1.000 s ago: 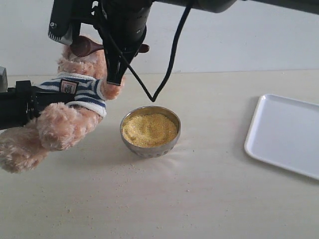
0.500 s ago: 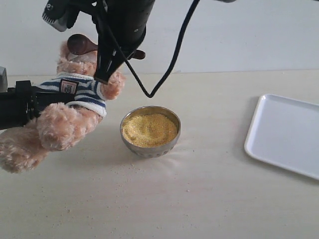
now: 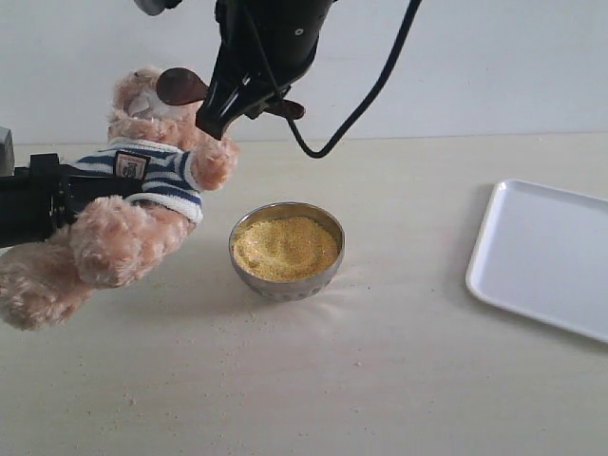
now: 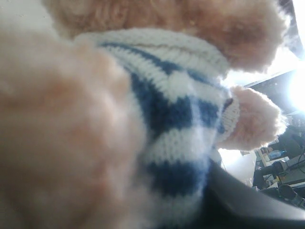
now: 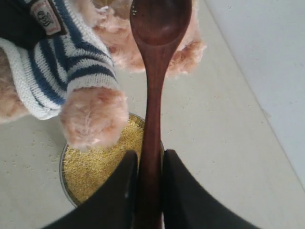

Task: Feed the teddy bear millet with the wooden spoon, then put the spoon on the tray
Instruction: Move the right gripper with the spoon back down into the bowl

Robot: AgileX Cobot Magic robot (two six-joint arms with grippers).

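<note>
Because the wooden spoon must meet the muzzle of the teddy bear, both are held aloft.
The spoon's handle is clamped by the right gripper, and the bear is gripped by the left gripper at the left, tilted beside the millet. The tray is set well apart on the right.

The teddy bear is light brown with a navy-and-white striped shirt, the wooden spoon reddish-brown, the millet yellow, the tray white.
</note>
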